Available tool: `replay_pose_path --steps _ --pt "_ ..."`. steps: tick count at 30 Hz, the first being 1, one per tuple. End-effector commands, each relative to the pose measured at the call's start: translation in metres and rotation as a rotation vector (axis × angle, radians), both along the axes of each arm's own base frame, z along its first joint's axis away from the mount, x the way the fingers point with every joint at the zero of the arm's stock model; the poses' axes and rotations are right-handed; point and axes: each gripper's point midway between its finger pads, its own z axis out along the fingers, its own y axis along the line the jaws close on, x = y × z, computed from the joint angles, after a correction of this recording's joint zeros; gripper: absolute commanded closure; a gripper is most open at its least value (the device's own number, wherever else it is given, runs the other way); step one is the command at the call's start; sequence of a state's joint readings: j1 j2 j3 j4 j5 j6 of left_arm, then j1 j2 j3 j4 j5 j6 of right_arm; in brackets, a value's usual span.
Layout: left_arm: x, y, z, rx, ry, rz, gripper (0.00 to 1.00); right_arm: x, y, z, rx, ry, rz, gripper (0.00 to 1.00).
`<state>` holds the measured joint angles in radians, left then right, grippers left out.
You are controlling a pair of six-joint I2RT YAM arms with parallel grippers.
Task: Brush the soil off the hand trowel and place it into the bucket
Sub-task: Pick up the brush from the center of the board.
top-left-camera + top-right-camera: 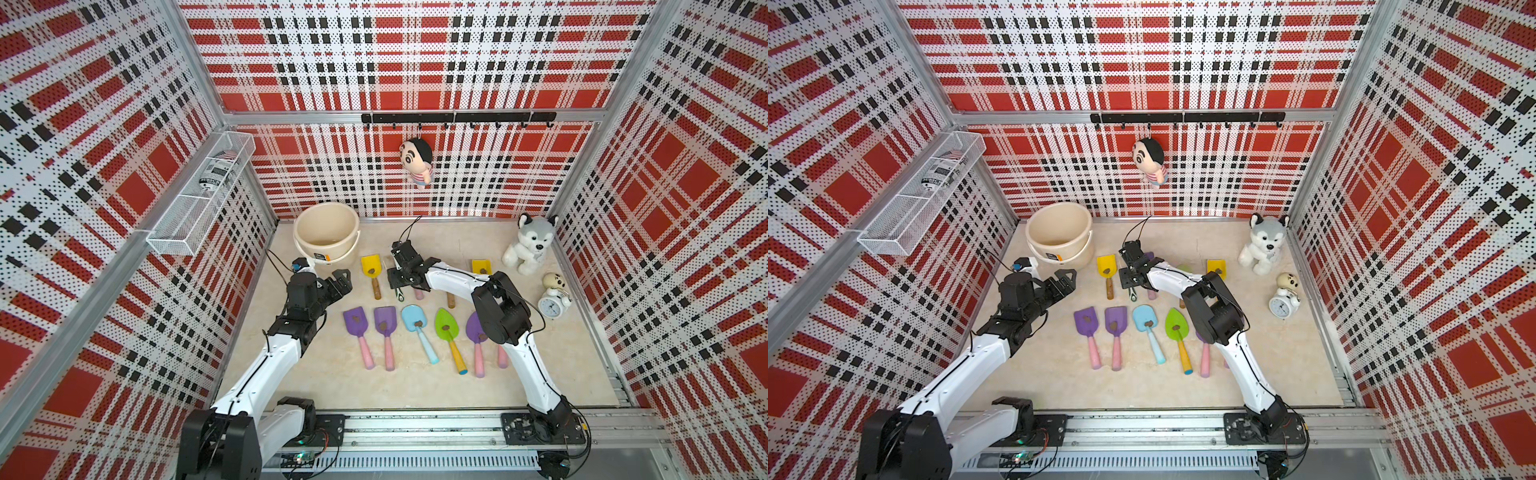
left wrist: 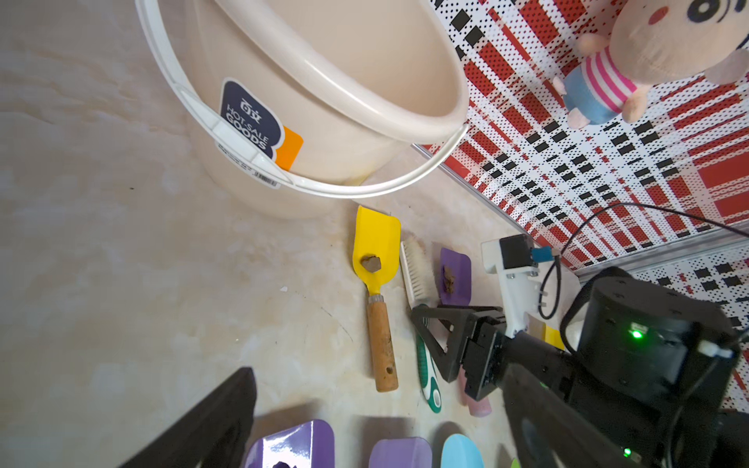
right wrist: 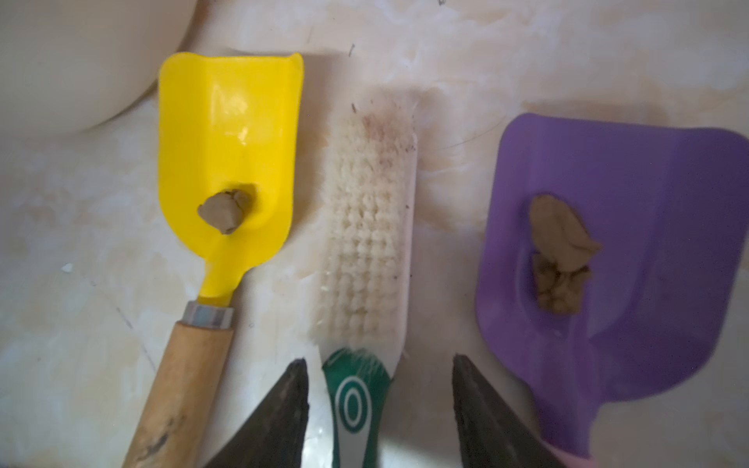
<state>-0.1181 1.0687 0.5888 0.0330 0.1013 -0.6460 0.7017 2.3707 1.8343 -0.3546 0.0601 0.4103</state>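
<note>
Jaws of the left arm (image 1: 286, 345) hang wide open. Farther, jaws of the right arm (image 1: 453, 278) stand open astride the green-handled white brush (image 3: 367, 227), lying between a yellow wooden-handled trowel (image 3: 227, 121) and a purple plastic trowel (image 3: 648, 182), each bearing olive-brown soil (image 3: 222, 212). Beyond stands the round cream plastic bucket (image 1: 307, 249).

I see both top views bright and evenly lit from overhead, with only faint, soft shadows on the pale tabletop (image 1: 374, 395), while the plaid walls (image 1: 104, 166) bow toward the frame edges. My right wrist view is softer: the bucket (image 3: 81, 60) at the frame's edge is out of focus and the yellow trowel blade (image 3: 227, 133) shows a white glare patch; a purple blade (image 2: 292, 441) glares in the left wrist view.
</note>
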Motion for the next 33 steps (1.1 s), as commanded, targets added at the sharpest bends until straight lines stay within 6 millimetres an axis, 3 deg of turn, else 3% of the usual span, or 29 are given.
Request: replay_pose_path --steps 1,13,18,24,29,33 --pt "-0.002 0.003 -0.002 0.008 -0.005 0.0 0.04 -0.001 -0.001 -0.016 -0.023 0.037 0.003 0.42" --pt "-0.004 0.006 -0.001 -0.032 -0.003 0.04 0.03 -0.015 -0.009 -0.046 -0.186 0.039 0.01 0.54" --pt "-0.004 0.0 0.003 -0.113 -0.025 0.034 0.01 -0.019 -0.006 -0.044 -0.174 0.036 0.034 0.63" --pt "-0.002 -0.004 0.009 -0.162 -0.043 0.023 0.01 -0.012 0.004 -0.009 -0.132 -0.036 0.069 0.73" --pt "0.002 -0.002 0.017 -0.231 -0.053 0.039 0.0 -0.005 0.005 0.039 -0.091 -0.133 0.072 0.81" --pt "0.006 -0.016 0.037 -0.317 -0.111 -0.036 0.01 -0.009 0.003 0.08 -0.044 -0.204 0.067 0.86"
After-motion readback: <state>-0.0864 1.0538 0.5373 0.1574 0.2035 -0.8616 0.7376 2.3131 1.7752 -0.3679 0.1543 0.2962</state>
